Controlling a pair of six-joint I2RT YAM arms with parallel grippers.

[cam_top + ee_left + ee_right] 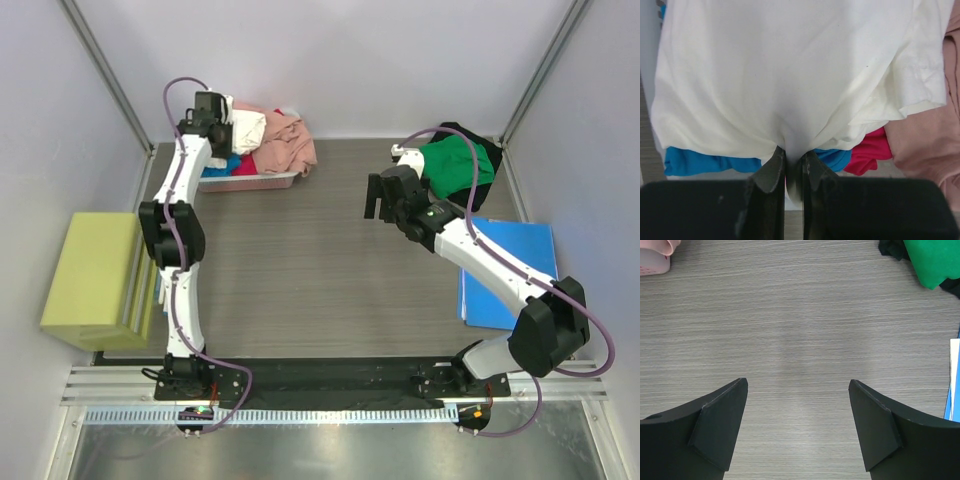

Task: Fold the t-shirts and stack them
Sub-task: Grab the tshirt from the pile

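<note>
A white t-shirt point(790, 75) lies on top of the heap in the light pink basket point(250, 182) at the back left. My left gripper point(794, 160) is shut on a fold of its lower edge; from above the gripper point(215, 115) sits over the basket's left end. Under the white t-shirt show a bright blue one point(705, 162) and a magenta cloth point(870, 152). A salmon pink t-shirt point(285, 145) hangs over the basket's right side. A green t-shirt point(455, 165) lies on a black one point(470, 135) at the back right. My right gripper point(798, 385) hangs open over bare table, holding nothing.
A flat blue folder point(510, 270) lies at the right under the right arm. A yellow-green foam block point(95, 280) stands at the table's left edge. Grey wood-grain table point(300, 270) stretches between the arms.
</note>
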